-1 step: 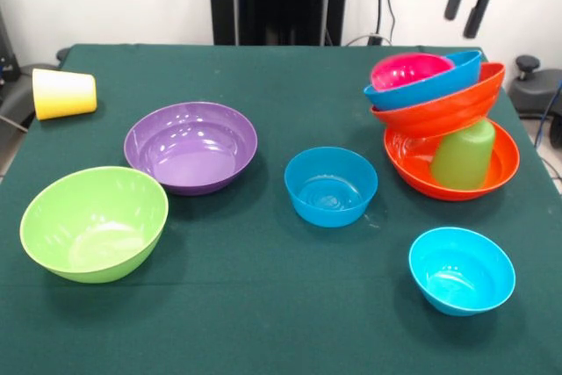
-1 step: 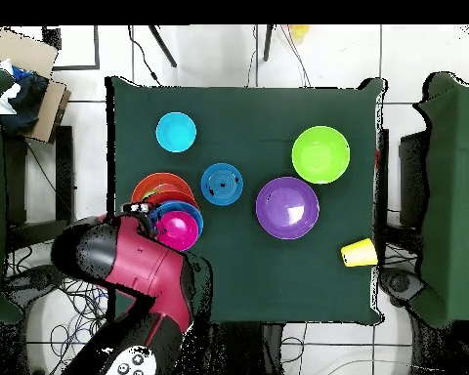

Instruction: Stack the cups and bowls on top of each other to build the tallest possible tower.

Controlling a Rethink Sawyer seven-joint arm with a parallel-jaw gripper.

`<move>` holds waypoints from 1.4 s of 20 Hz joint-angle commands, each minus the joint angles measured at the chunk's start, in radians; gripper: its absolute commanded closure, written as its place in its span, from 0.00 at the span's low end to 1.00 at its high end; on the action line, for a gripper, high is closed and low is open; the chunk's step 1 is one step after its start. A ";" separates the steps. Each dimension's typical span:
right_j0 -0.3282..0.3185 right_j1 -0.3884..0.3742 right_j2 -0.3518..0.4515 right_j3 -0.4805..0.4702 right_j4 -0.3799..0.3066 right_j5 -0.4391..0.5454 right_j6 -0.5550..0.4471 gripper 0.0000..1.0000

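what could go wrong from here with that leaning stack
The tower looks unstable: the upper orange bowl rests tilted on the inverted green cup, carrying the blue bowl and pink bowl. Adding weight may tip it. The end effector hangs just above, so descending off-centre might knock it over. The yellow cup lies on its side by the table edge and may roll off.

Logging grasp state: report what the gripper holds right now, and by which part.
Nothing is held. The gripper hangs open and empty above the tower, clear of the pink bowl on top.
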 commanded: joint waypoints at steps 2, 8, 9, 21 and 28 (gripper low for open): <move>0.007 -0.035 0.080 0.043 -0.055 0.107 0.108 0.00; 0.003 -0.024 0.084 0.042 -0.056 0.093 0.109 0.00; 0.002 -0.024 0.086 0.045 -0.056 0.088 0.107 0.00; 0.005 -0.022 0.077 0.045 -0.063 0.096 0.108 0.00; 0.001 -0.027 0.082 0.055 -0.061 0.087 0.100 0.00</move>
